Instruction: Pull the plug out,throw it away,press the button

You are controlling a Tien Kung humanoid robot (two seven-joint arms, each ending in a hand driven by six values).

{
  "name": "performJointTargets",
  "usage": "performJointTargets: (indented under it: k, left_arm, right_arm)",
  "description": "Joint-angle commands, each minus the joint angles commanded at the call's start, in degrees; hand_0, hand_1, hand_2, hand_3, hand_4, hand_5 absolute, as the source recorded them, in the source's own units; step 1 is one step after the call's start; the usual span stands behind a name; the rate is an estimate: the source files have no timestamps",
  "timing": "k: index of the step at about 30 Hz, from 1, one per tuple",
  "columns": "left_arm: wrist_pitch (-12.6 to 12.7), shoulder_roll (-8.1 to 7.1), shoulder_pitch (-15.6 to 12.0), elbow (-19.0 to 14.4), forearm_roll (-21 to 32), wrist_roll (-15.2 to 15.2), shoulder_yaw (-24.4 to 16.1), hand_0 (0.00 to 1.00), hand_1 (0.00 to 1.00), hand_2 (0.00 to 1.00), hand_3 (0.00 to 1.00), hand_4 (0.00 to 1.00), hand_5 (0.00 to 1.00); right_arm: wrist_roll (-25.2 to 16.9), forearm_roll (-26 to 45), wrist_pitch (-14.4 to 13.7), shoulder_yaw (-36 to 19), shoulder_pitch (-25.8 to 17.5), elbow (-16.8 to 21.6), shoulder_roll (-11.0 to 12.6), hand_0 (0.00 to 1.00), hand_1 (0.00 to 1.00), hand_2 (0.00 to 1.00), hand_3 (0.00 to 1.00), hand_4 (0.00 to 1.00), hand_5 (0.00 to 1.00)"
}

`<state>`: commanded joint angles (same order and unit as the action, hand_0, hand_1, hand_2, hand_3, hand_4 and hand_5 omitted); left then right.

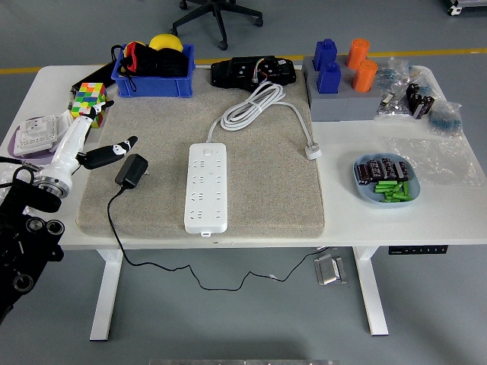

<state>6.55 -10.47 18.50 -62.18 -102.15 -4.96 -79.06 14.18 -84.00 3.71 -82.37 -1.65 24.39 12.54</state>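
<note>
A white power strip [206, 187] lies on the grey mat [259, 163], its white cord coiled behind it. A black plug adapter [132, 170] lies on the mat's left part, out of the strip, its black cable running off the table's front edge. My left hand [95, 137] is at the mat's left edge, just left of and behind the adapter, fingers spread and holding nothing. The right arm is out of view.
A blue bin [154, 72] with toys, a black device [253, 73], a Rubik's cube [90, 101] and a grey block [341, 95] with blue and orange pieces stand at the back. A blue dish [385, 181] of batteries sits right.
</note>
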Motion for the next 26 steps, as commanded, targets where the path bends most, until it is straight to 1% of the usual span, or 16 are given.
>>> performJointTargets:
  k: [7, 19, 26]
  left_arm:
    - [-0.5, -0.04, 0.1, 0.0, -0.1, 0.5, -0.1, 0.971, 0.991, 0.967, 0.905, 0.782, 0.334]
    - [0.0, -0.30, 0.4, -0.2, 0.2, -0.2, 0.2, 0.970, 0.990, 0.968, 0.902, 0.777, 0.328]
    - [-0.2, -0.58, 0.7, -0.3, 0.1, 0.1, 0.5, 0.970, 0.989, 0.967, 0.901, 0.775, 0.325]
  right_arm:
    - [0.0, 0.1, 0.0, 0.1, 0.1, 0.0, 0.1, 0.767, 0.729, 0.724, 0.713, 0.883, 0.658]
    - [0.2, 0.1, 0.2, 0.3, 0.4, 0.0, 0.4, 0.767, 0.729, 0.724, 0.713, 0.883, 0.658]
    - [0.2, 0.2, 0.3, 0.6, 0.7, 0.0, 0.5, 0.767, 0.729, 0.724, 0.713, 0.883, 0.658]
